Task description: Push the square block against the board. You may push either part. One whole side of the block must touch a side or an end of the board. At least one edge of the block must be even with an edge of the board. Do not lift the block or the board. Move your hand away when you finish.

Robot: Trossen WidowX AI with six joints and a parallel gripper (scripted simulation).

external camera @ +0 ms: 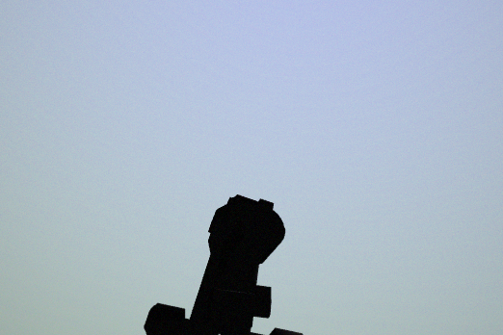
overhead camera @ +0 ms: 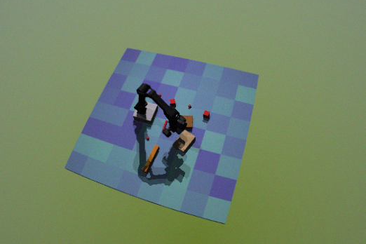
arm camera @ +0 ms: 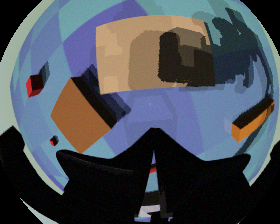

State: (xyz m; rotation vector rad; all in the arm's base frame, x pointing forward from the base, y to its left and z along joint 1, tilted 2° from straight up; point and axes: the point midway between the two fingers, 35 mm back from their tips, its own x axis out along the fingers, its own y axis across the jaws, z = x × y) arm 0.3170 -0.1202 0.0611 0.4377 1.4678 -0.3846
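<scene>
The square block (overhead camera: 189,122) (arm camera: 81,117) is brown and lies flat, partly behind the hand in the top view. The tan rectangular board (overhead camera: 188,137) (arm camera: 116,55) lies flat close to it. Floor and shadow show between them in the wrist view; they are apart, and their facing sides are not parallel. My gripper (overhead camera: 178,127) (arm camera: 155,132) is shut and empty. It hangs beside the board's near long side and to the right of the block in the wrist view. Its height is hard to tell. The exterior view shows only dark arm parts against the sky.
A long orange bar (overhead camera: 151,158) (arm camera: 251,122) lies to the side. A red stick (overhead camera: 165,125) lies beside the hand. Two red cubes (overhead camera: 172,102) (overhead camera: 206,113) and several tiny red ones lie around. The arm's pale base (overhead camera: 151,113) stands behind.
</scene>
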